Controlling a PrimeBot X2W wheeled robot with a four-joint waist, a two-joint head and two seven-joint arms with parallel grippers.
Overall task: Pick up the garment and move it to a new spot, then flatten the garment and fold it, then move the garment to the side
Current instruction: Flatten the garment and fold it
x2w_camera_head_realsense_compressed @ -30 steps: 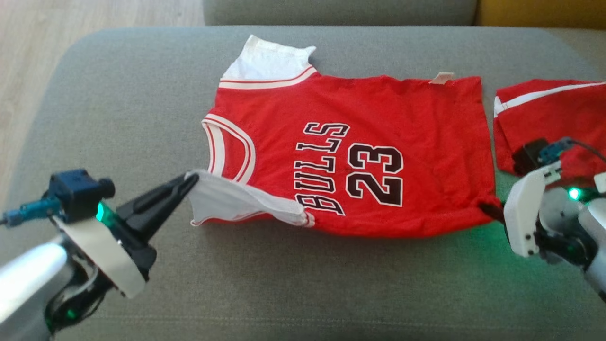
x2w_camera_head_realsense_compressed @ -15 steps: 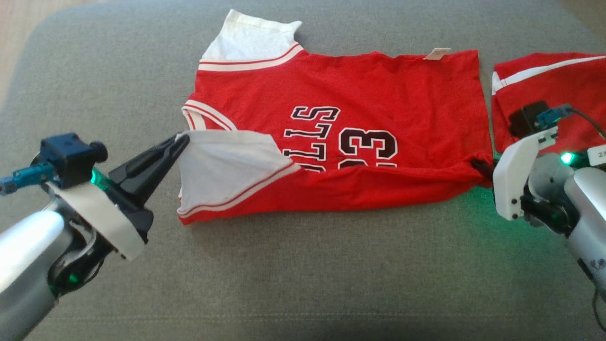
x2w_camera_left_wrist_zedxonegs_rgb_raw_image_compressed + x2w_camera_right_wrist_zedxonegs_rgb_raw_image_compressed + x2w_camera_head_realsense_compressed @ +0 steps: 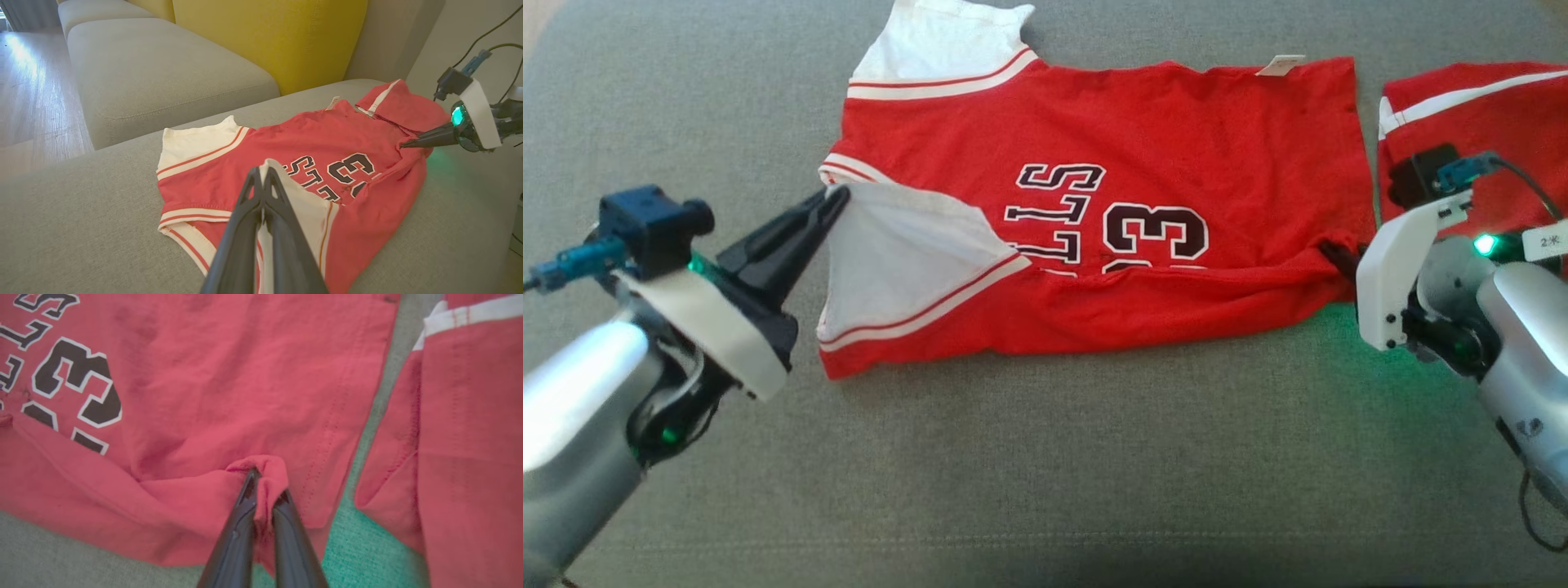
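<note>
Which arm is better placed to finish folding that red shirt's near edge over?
Left, probably. The left fingers are shut on the white sleeve of the red Bulls jersey, turned over the lettering. The right fingers pinch the hem corner low by the grey cushion, so that end lags.

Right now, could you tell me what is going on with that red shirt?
The robot is folding a red jersey on a grey cushion. Its left gripper pinches the white shoulder, its right gripper the hem corner, with the near edge turned over part of the lettering. Another red garment lies alongside.
</note>
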